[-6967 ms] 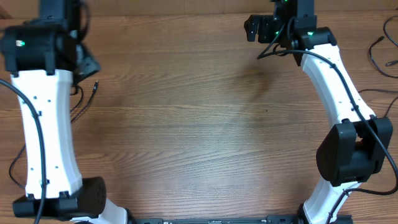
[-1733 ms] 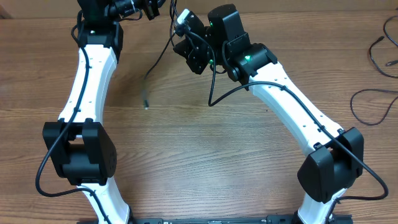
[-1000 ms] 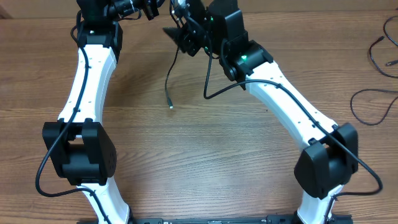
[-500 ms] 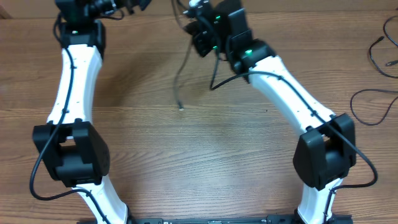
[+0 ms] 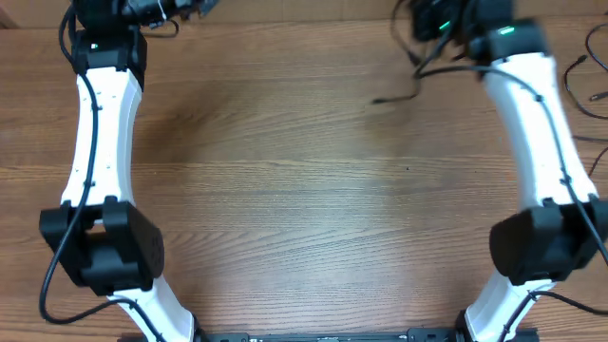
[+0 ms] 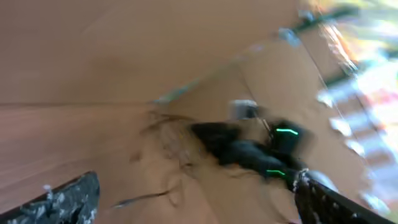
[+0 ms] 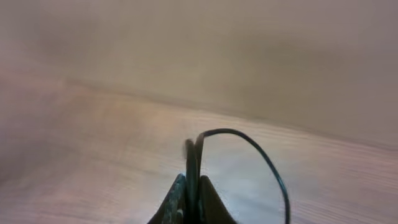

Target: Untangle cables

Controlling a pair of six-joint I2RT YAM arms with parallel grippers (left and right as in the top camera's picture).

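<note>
Where the right tool [image 7: 193,182] pinches shut on it, the cable [image 7: 249,140] arcs rightward and runs out of frame; overhead, its loose end hangs near the counter's [image 5: 285,190] far edge, touching or not I cannot tell. Blur smears the left tool [image 6: 196,182], jaws spread wide, holding nothing.

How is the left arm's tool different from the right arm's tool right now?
The left black two-finger tool stands wide open; the right black two-finger tool is pinched shut. The left tool holds nothing; the right tool grips a thin black cable that loops out. Both sit on white arms.
</note>
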